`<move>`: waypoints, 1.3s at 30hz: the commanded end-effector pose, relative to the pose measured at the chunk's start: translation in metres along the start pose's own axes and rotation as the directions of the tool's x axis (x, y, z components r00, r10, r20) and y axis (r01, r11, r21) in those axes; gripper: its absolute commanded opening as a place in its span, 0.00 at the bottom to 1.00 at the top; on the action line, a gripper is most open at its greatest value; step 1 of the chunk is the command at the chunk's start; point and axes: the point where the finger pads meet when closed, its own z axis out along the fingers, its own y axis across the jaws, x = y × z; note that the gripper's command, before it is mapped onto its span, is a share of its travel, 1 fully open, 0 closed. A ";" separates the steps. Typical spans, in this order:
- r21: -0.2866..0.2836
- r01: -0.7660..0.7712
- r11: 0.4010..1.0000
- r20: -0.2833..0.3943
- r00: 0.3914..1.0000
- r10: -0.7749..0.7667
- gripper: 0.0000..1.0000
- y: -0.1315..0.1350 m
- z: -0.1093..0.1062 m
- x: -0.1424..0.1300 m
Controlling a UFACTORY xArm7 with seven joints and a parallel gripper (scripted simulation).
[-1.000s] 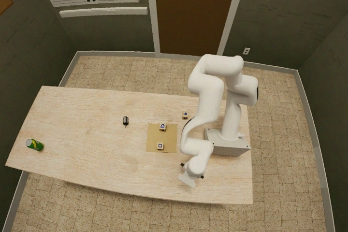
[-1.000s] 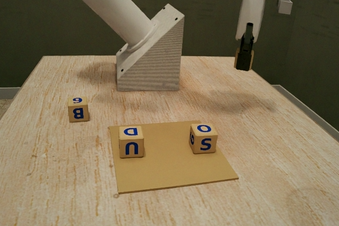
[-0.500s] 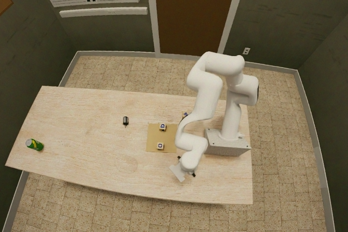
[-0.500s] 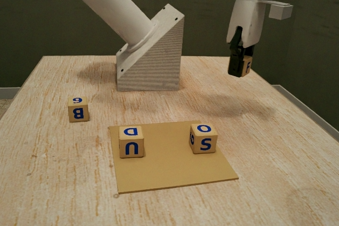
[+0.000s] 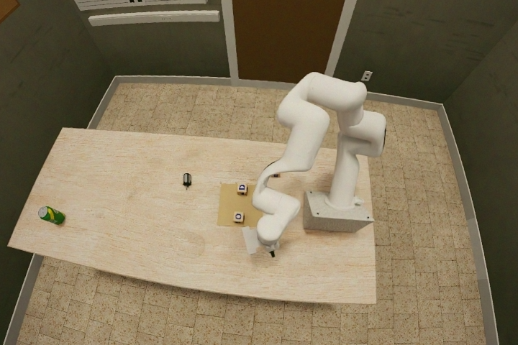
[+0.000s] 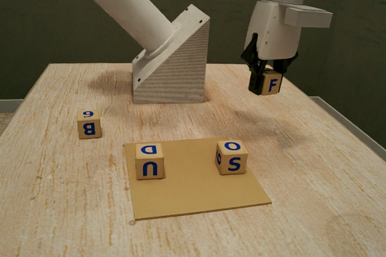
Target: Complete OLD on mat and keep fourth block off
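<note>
A tan mat (image 5: 226, 203) (image 6: 193, 187) lies on the wooden table. On it stand two wooden blocks, apart from each other: one with D on top (image 5: 242, 188) (image 6: 149, 160) and one with O on top (image 5: 238, 216) (image 6: 231, 157). A third block with 6 on top and B on its side (image 6: 89, 123) (image 5: 275, 175) stands off the mat, partly hidden by the arm in the top view. My gripper (image 6: 265, 83) (image 5: 270, 251) is shut on a fourth block (image 6: 271, 82) showing F on its side, held in the air off the mat, near the O block's side.
The robot's grey base (image 5: 334, 213) (image 6: 172, 63) stands on the table behind the mat. A small black object (image 5: 186, 179) and a green can (image 5: 51, 215) lie farther off on the table. The table's edge (image 6: 351, 127) runs close by the gripper.
</note>
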 end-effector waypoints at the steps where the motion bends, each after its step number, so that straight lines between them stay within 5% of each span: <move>1: -0.001 -0.138 0.990 -0.006 0.990 0.138 0.41 0.013 -0.001 0.008; 9: -0.003 -0.307 0.952 -0.005 0.952 0.307 0.41 0.032 0.000 0.016; 26: -0.001 -0.704 0.710 -0.004 0.710 0.704 0.41 0.082 -0.001 0.035; 27: 0.000 -0.761 0.648 -0.003 0.648 0.761 0.41 0.091 -0.001 0.038; 39: 0.007 -0.929 0.370 0.002 0.370 0.929 0.41 0.126 -0.003 0.048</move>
